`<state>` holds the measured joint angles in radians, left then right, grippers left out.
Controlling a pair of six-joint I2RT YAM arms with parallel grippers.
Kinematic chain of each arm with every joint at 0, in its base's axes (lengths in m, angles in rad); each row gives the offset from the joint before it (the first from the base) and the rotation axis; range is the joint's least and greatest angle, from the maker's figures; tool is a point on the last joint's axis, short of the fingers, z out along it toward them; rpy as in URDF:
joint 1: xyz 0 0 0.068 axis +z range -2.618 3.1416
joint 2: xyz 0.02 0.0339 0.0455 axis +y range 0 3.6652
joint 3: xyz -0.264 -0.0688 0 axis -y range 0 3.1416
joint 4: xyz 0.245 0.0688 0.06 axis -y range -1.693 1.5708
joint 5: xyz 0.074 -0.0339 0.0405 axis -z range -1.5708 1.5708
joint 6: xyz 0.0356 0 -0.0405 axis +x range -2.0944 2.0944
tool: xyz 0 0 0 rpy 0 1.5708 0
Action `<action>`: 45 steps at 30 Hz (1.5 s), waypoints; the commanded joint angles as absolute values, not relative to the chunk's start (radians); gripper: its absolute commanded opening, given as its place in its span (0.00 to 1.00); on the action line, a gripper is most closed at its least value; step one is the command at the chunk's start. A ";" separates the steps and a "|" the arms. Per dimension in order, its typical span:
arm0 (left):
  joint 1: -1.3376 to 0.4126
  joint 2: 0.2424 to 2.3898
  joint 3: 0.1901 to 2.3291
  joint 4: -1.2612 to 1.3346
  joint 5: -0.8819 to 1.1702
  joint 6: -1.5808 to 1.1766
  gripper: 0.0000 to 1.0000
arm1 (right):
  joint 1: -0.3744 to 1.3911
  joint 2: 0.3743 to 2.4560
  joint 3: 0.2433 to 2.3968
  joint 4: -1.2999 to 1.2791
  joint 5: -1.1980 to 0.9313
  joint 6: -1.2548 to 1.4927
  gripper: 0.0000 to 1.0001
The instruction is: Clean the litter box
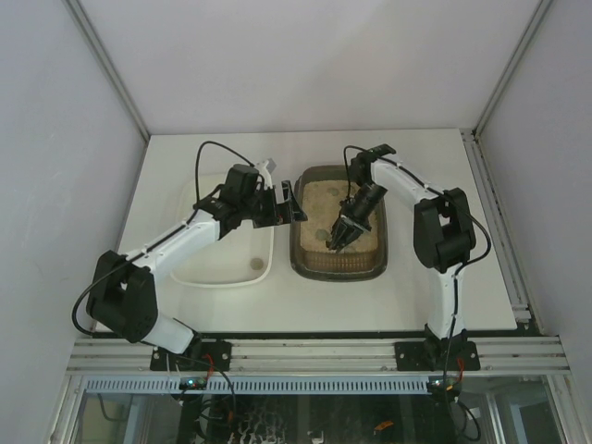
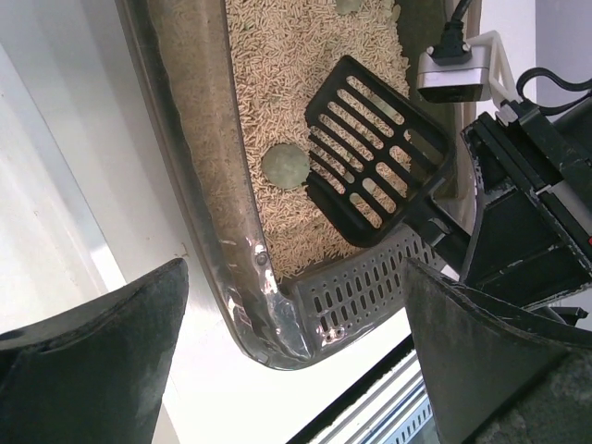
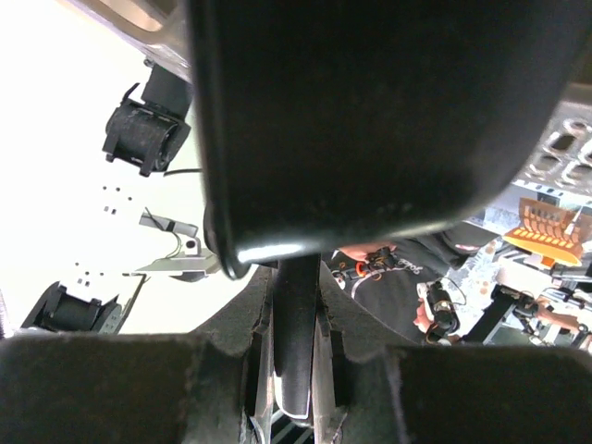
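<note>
The litter box [image 1: 339, 264] is a dark tray with beige litter [image 2: 264, 83], standing mid-table. My right gripper [image 1: 342, 229] reaches down into it, shut on the handle [image 3: 298, 342] of a black slotted scoop [image 2: 375, 153]. The scoop's blade rests on the litter beside a round grey-green lump [image 2: 285, 166]; its dark back [image 3: 370, 111] fills the right wrist view. My left gripper [image 1: 288, 204] hovers open over the box's left rim [image 2: 199, 185], nothing between its fingers [image 2: 92, 361].
A white tray [image 1: 199, 270] sits left of the litter box with one small round lump [image 1: 256, 265] in it. Another lump [image 2: 350, 5] lies farther up in the litter. The aluminium rail [image 1: 314, 351] runs along the near table edge.
</note>
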<state>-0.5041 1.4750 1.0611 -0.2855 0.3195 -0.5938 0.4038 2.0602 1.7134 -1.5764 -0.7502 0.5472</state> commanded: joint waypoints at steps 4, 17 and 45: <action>-0.508 1.473 1.048 -0.252 0.333 -0.595 1.00 | 0.427 2.105 1.775 -1.490 -0.900 0.559 0.00; -0.500 1.497 1.096 -0.312 0.361 -0.551 1.00 | 0.381 1.936 1.473 -0.987 -0.965 0.686 0.00; -0.226 1.235 1.006 -0.478 0.302 -0.334 1.00 | 0.320 1.597 1.000 -0.589 -1.014 0.660 0.00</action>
<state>-0.2375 1.2816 1.0412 -0.4587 0.3435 -0.3958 0.3325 1.7000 1.0527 -0.6880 -0.9825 0.6876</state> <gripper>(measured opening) 0.998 0.131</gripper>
